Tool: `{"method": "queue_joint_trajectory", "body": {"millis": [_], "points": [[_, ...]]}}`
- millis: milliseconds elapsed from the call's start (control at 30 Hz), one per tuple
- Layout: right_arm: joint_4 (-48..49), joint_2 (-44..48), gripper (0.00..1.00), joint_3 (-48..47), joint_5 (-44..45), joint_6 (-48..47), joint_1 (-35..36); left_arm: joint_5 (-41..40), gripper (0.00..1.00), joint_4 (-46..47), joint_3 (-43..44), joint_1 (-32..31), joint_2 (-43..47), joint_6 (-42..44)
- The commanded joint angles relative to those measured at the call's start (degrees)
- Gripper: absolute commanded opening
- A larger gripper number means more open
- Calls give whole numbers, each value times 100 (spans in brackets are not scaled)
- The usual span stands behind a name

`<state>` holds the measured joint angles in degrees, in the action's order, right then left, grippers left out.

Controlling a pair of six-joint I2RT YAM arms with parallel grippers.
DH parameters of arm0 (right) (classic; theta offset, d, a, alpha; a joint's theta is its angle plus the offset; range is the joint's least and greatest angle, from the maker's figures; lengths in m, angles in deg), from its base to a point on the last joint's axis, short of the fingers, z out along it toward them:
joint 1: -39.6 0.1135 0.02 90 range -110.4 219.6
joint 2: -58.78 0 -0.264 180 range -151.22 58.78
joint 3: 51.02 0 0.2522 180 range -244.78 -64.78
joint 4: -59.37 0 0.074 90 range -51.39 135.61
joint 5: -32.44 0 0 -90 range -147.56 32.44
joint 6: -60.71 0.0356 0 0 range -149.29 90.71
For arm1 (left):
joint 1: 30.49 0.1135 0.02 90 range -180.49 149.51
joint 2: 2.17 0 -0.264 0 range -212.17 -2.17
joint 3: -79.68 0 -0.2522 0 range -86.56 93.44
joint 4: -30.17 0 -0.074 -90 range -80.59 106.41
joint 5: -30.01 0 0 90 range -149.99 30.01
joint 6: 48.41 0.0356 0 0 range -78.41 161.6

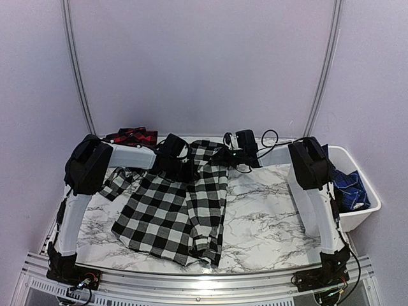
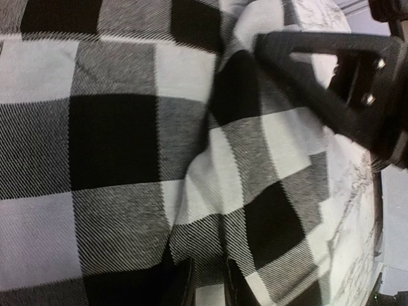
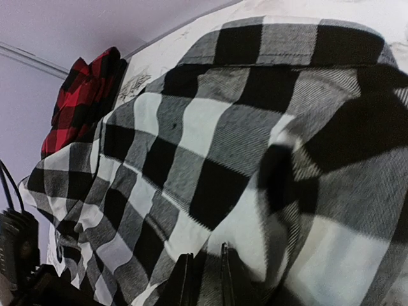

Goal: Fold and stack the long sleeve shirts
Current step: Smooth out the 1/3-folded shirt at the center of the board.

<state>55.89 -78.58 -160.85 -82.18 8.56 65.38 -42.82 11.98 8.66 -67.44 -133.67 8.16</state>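
Though rumpled, black-and-white shirt (image 1: 159,213) in both fingers (image 2: 183,285) (image 3: 185,282)

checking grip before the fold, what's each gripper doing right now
left gripper: closed, pinching the black-and-white shirt
right gripper: closed, pinching the same shirt

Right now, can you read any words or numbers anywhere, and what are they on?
None can be read.
black-and-white shirt: checks only, no letters showing.
red-and-black shirt: checks only.
blue item in the white bin: pale marks, too small to read.
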Motion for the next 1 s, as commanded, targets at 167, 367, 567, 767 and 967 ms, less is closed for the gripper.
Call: {"method": "queue_joint_trajectory", "body": {"millis": [167,367,567,767,967], "points": [[-153,-589,12,-1274,-236,365,-323,-107,17,3,161,39,-237,-217],[-318,-1148,12,-2146,-262,596,-632,-100,17,4,99,39,-89,-214],[-246,-1629,11,-2446,-373,811,-694,-65,17,3,84,41,28,-260],[-225,-1732,11,-2415,-241,803,-695,-33,18,-58,84,39,329,-221],[-69,-1333,12,-2305,-375,844,-692,-153,19,-297,57,39,818,39]]}}
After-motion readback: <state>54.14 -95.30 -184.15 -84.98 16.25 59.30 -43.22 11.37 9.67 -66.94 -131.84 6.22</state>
